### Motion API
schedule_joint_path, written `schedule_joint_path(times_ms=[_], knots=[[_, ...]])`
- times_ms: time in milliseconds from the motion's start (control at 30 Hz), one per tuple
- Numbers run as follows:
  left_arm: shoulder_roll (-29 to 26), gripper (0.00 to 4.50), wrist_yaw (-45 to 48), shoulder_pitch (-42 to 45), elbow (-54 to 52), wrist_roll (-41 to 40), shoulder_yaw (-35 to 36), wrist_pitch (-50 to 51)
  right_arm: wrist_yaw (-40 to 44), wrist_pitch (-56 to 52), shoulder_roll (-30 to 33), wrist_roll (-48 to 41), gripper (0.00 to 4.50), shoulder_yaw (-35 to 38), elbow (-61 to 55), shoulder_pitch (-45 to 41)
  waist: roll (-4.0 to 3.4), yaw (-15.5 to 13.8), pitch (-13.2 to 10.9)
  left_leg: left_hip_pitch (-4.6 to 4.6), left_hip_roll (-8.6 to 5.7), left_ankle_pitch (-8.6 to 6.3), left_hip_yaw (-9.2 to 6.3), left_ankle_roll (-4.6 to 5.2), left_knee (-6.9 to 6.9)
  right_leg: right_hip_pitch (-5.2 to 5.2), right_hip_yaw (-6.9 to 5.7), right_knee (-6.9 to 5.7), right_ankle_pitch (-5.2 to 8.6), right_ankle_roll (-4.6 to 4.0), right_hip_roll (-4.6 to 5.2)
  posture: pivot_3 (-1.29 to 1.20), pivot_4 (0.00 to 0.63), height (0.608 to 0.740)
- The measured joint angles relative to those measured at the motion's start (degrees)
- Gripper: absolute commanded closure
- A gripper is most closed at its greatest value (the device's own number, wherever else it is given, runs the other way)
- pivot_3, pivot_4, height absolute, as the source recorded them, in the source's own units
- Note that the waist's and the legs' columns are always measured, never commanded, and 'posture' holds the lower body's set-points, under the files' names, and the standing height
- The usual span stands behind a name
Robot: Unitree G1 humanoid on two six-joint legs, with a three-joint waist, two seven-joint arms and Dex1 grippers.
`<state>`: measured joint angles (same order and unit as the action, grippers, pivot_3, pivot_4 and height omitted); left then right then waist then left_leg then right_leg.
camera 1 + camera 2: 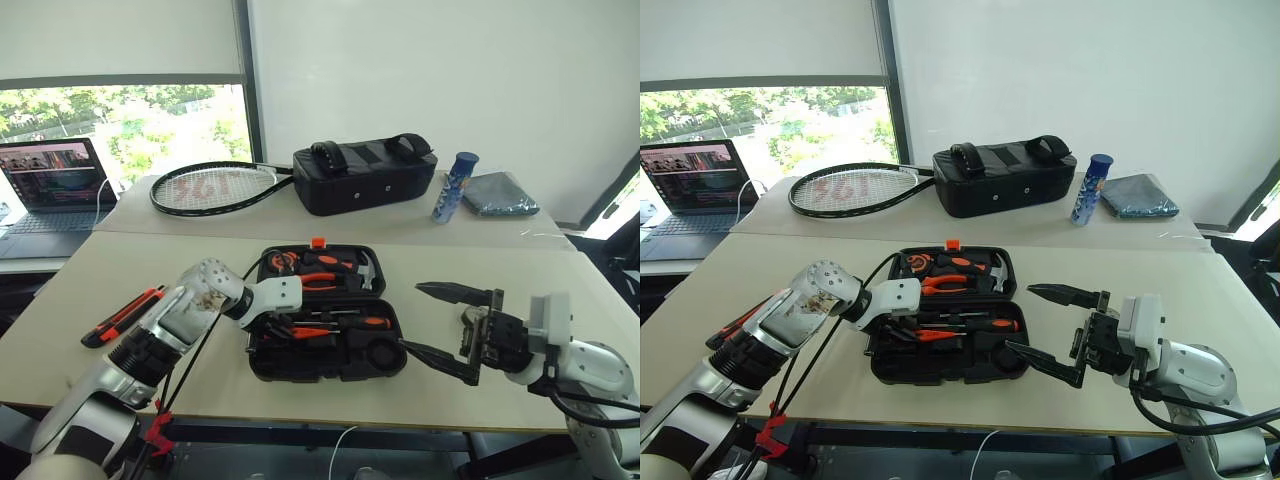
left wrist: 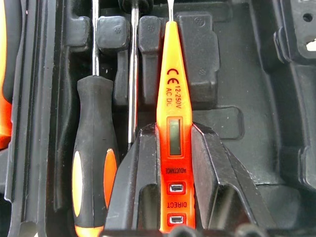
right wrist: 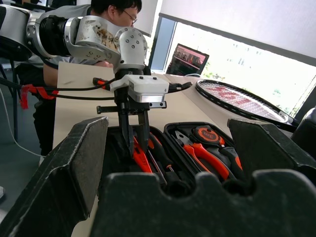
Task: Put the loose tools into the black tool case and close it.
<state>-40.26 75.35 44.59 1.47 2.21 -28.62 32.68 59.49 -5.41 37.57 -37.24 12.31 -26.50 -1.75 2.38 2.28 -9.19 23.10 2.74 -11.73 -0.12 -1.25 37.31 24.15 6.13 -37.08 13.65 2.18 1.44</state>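
Left eye view, from left: the knife (image 1: 123,315) lies loose on the table (image 1: 90,290), well apart from the case (image 1: 325,312), its long axis slanting toward the left arm, the nearer one. Left gripper (image 2: 173,163) reaches down into the open case, fingers (image 2: 133,182) clamped on the slim tester (image 2: 174,123), which runs along its slot beside a seated screwdriver (image 2: 94,163). Right gripper (image 1: 445,330) hovers beside the case, fingers wide apart, empty.

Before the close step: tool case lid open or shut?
Open: the black tool case lies with its lid flat, slots and tools exposed.
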Motion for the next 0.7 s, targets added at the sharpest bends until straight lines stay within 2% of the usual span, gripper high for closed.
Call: schedule_joint_path(times_ms=[700], knots=[[-2.6,4.07,1.2,0.6,-2.2,0.7,-1.1,2.7,0.2,0.0,0.0,0.0,0.00,0.0,0.6,-0.2,0.00,1.1,0.0,-0.08,0.03,-0.01,0.01,0.01,-0.02,0.02,0.11,-0.06,0.00,-0.01,-0.09,0.00,0.150,0.740]])
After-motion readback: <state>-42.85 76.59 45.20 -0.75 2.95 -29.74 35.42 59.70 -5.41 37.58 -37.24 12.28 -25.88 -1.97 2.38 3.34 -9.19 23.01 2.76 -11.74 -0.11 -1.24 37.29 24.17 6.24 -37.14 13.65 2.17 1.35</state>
